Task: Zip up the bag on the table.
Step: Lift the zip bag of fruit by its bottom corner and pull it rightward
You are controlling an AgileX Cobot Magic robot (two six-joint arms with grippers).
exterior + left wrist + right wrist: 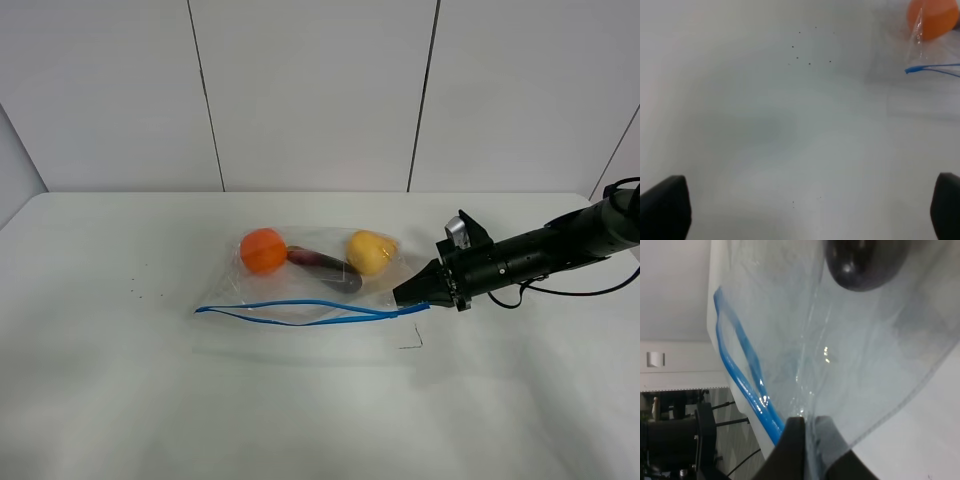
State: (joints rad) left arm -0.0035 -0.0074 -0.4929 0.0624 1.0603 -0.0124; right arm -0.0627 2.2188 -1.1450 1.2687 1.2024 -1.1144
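Lying flat near the middle of the white table (120,380), the clear zip bag (290,288) has its blue zipper strip (385,312) along the edge nearest the camera in the exterior high view. The strip shows as two blue lines that stand apart along the middle of the bag and meet at both ends. Three toy items sit inside the bag along its far edge. They are an orange round fruit (264,250) on the left, a dark purple eggplant (325,268) in the middle just beside it, and a yellow fruit (370,252) on the right.

Right claw (402,297): it reaches in low from the right side and meets the bag's right end, just beside the end of the zipper strip. The right wrist view shows its fingers (792,445) pressed together with the clear plastic pinched between them. The blue strip runs just beside the fingertips, and the dark rounded end of the eggplant is visible beyond them.

Left claw (810,210): its fingers (665,207) are spread wide and hold nothing. It hangs over bare table marked with a few small dark specks (800,50). The bag's left corner, with the orange fruit and the tip of the zipper strip, is well apart from the fingers.
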